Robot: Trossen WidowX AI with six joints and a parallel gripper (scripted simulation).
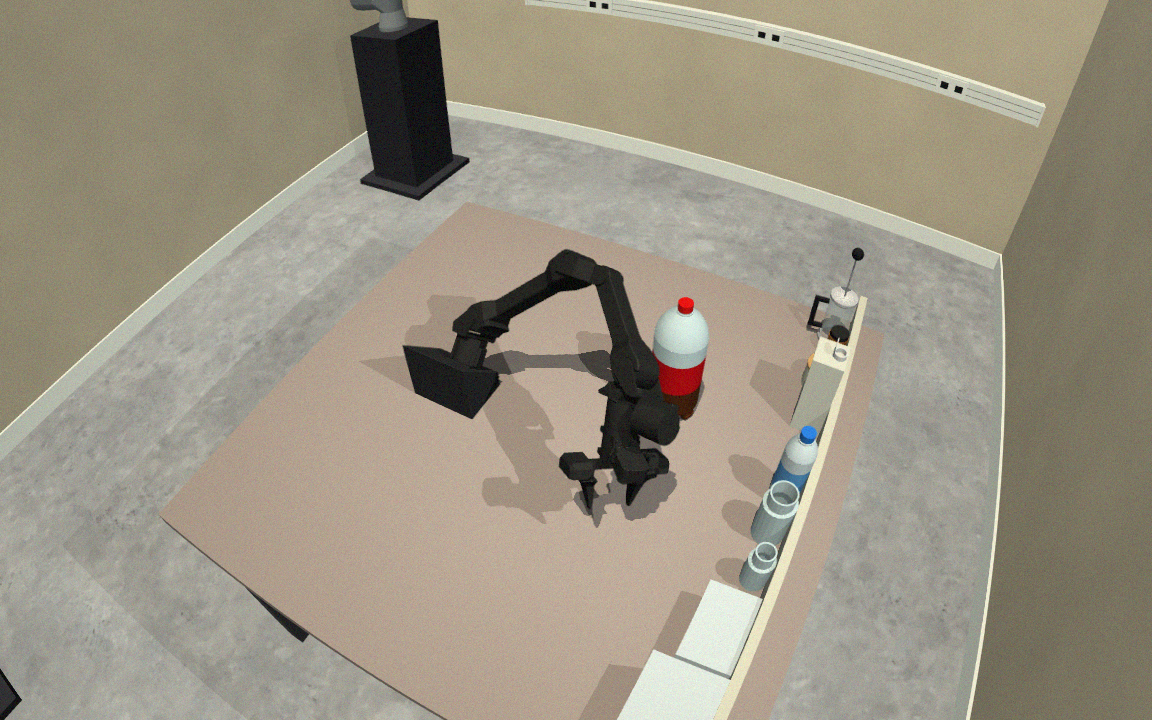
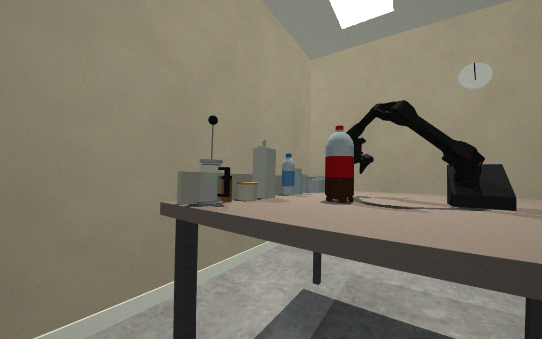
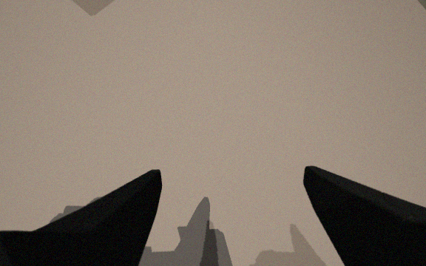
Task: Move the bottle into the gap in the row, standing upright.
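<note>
Between open hand [image 3: 231,177] fingertips, only bare table [image 3: 213,92]; bottle [image 1: 680,358] elsewhere.

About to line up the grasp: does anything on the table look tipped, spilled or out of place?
Nothing stands out. The cola bottle stands upright apart from the row, whose items look upright. The gripper is open, holding nothing.

White boxes [image 1: 687,662] cut by edge

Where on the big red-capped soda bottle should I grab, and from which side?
Judging by its pose, take the soda bottle around the red label band, coming in level from the arm's side. It stands upright, its body is straight-walled there, and that side is free. The open gripper hangs beside it, pointing down at the table, holding nothing.
</note>
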